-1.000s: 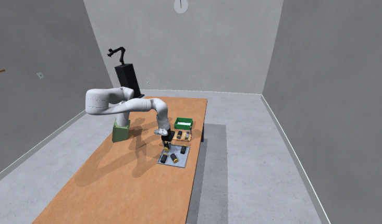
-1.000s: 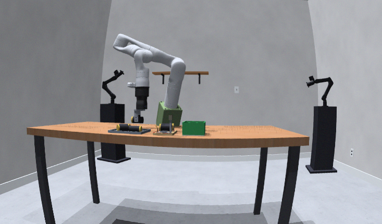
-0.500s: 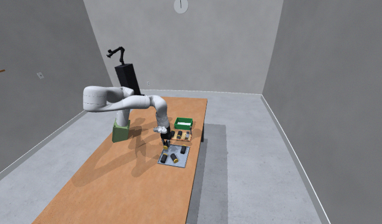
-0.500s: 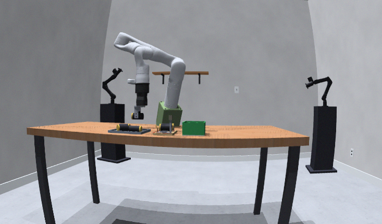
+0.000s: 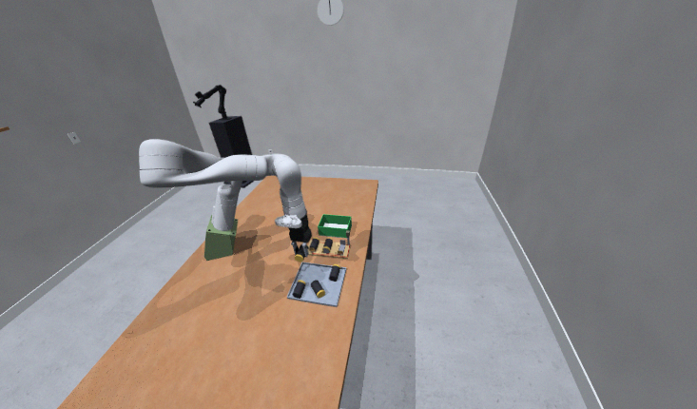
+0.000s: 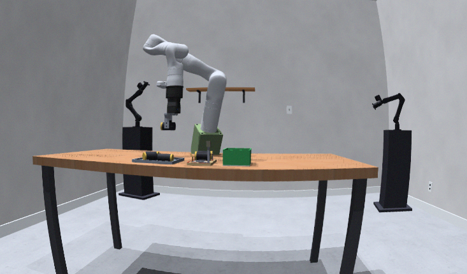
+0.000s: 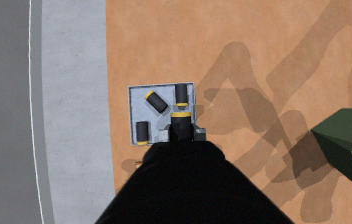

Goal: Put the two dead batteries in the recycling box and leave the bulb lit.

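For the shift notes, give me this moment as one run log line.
gripper: shut on battery | raised above tray | tray: three batteries | green box: upright

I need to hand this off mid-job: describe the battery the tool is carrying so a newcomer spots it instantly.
Start at the long orange wooden table and follow the white arm down to its black tool, high above the flat grey tray. The short black cylindrical battery with a yellow end band lies horizontally between the fingers. It is the only battery in the air; three lie on the tray.
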### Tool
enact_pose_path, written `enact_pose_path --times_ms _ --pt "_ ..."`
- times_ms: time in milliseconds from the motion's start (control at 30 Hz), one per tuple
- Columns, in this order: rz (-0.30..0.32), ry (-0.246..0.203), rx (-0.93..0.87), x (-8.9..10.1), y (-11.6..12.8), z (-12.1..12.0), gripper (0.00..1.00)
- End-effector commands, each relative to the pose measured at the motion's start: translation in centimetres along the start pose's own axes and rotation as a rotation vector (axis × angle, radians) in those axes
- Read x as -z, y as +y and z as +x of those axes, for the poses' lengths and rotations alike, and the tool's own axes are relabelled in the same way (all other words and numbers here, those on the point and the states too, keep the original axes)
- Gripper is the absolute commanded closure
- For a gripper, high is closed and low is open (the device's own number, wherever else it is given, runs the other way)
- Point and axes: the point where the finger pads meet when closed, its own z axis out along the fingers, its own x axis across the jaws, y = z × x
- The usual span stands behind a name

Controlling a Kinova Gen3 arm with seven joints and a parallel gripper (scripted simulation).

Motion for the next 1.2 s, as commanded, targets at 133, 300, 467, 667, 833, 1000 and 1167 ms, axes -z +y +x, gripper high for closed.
enact_pose_path --times_ms 133,300,467,667,833,1000,1167 --pt "0.01 -0.006 -0.009 0.48 -0.53 -0.07 0.43" --pt "0.01 -0.006 -0.01 0.48 -0.53 -0.07 0.43" --pt "0.01 -0.006 -0.011 0.48 -0.53 -0.07 0.43" --pt "0.01 -0.006 -0.014 0.48 -0.53 -0.07 0.43" --pt "0.01 -0.006 -0.018 0.48 -0.53 -0.07 0.43" --pt "0.01 -0.006 -0.026 0.48 -0.54 -0.07 0.43" --pt "0.01 -0.006 -0.037 0.48 -0.54 -0.07 0.43"
